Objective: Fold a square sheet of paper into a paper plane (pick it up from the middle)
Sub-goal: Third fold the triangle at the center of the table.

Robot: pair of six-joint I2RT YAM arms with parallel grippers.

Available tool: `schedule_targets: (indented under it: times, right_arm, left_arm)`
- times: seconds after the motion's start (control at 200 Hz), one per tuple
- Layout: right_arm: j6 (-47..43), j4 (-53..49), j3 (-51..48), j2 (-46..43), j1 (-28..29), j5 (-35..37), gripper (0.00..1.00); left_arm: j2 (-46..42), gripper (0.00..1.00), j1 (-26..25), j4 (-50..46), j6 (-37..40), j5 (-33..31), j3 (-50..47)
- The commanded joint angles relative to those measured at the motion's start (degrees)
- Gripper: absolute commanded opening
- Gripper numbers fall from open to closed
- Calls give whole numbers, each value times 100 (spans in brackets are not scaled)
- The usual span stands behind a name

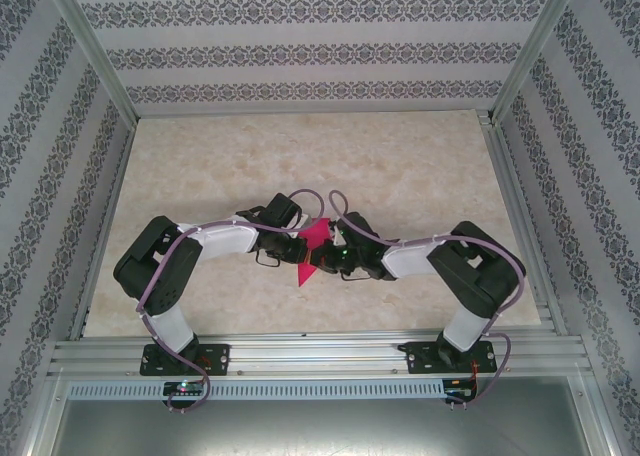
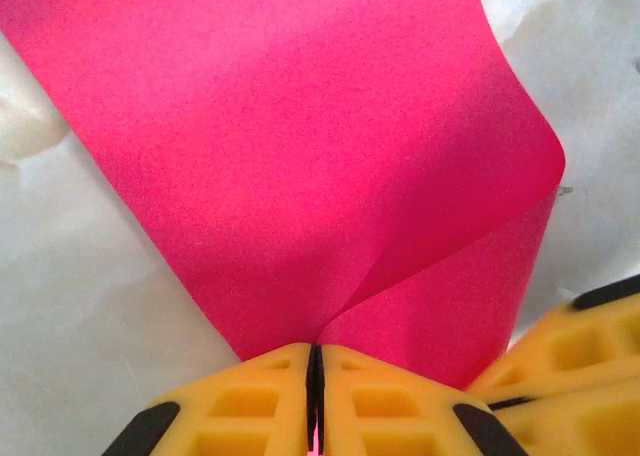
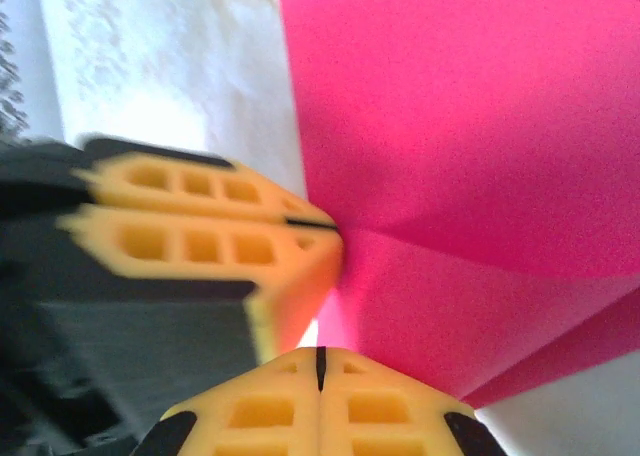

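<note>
The left hand and the right hand each pinch the square sheet of paper over the desk, toward its near edge. I advise to align the edges exactly before creasing.

This looks like a robotics lab test cell. An aluminium-profile frame boxes in a marble-patterned tabletop. Damask-striped wallpaper panels line the left, right and far sides. The left arm and right arm are bolted to the near rail.
</note>
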Motion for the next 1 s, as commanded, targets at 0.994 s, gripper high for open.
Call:
schedule_targets:
  times: [0.994]
  right_arm:
    - [-631,-641,404,23,-617,-346,3]
  left_arm:
    - [164,13,64,-381,204,-85,97]
